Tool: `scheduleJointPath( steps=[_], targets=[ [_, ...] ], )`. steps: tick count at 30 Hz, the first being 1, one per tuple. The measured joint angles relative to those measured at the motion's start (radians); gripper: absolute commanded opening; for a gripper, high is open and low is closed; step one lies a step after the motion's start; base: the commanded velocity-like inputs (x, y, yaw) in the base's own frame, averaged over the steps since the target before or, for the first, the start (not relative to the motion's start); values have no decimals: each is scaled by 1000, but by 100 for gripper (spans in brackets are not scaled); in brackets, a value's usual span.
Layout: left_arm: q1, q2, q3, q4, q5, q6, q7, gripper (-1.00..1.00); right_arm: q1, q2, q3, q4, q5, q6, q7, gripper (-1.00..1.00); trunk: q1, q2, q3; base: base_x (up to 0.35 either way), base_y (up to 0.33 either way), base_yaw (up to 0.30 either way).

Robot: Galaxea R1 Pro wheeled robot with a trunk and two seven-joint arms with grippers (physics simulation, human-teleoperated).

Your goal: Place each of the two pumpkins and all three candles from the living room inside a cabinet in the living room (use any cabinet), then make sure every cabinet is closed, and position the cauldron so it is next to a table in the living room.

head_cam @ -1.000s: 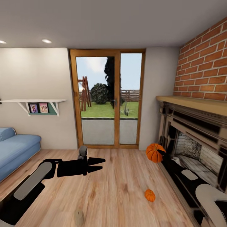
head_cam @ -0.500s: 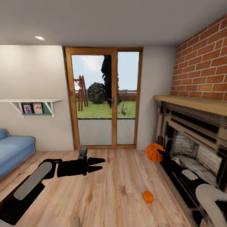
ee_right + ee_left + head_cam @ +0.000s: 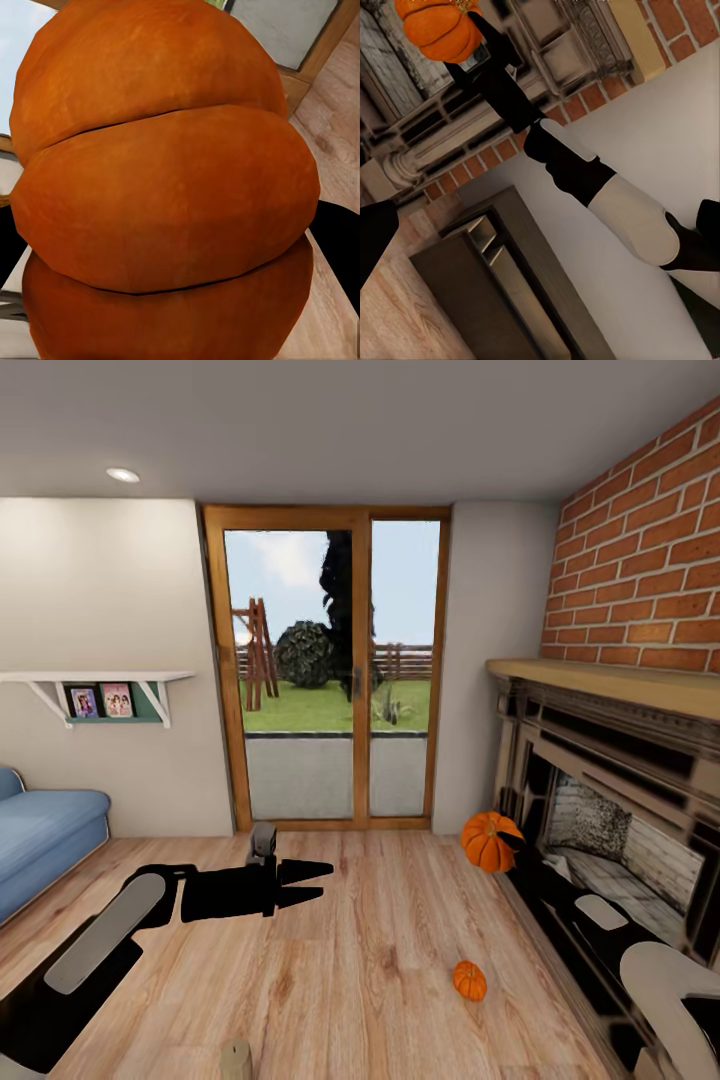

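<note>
The right gripper pinches a round, ribbed orange pumpkin in its jaws. The left gripper has its jaws spread. A smaller pumpkin sits on the wooden floor.

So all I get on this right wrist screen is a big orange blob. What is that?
Observer: A pumpkin, held off the floor in the right gripper, just in front of the fireplace.
Operator: Is it the only one?
Observer: No, a second pumpkin, smaller in the head view, lies on the wood floor, nearer the robot.
Operator: And the other arm?
Observer: The left gripper hangs over the floor with nothing in it, its fingers apart.
</note>
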Motion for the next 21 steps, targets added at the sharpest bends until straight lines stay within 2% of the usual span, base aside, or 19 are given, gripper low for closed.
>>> scheduleJointPath(
  steps=[4,7,10,13,16,21],
  targets=[
    [0,0,2,42,-8,-1,1,100,0,-1,25,-27,16,25,-5,-100,15,-28,-13,0,0,0],
    [0,0,-1,81,-23,-2,1,100,0,0,71,-92,63,64,-19,-100,27,-49,-22,0,0,0],
    [0,-1,1,96,-75,-5,3,100,0,0,90,-147,109,88,-90,-100,38,-70,-31,0,0,0],
    [0,-2,3,102,-134,-15,3,100,-1,0,97,-227,112,133,-151,-100,50,-91,-41,0,0,0],
    [-1,-2,3,121,-167,-41,3,100,-1,-2,99,-279,119,161,-171,-100,61,-112,-50,0,0,0],
    [-1,-3,1,187,-211,-95,1,100,0,-8,100,-312,120,179,-170,-100,81,-147,-66,0,0,0]
  ],
)
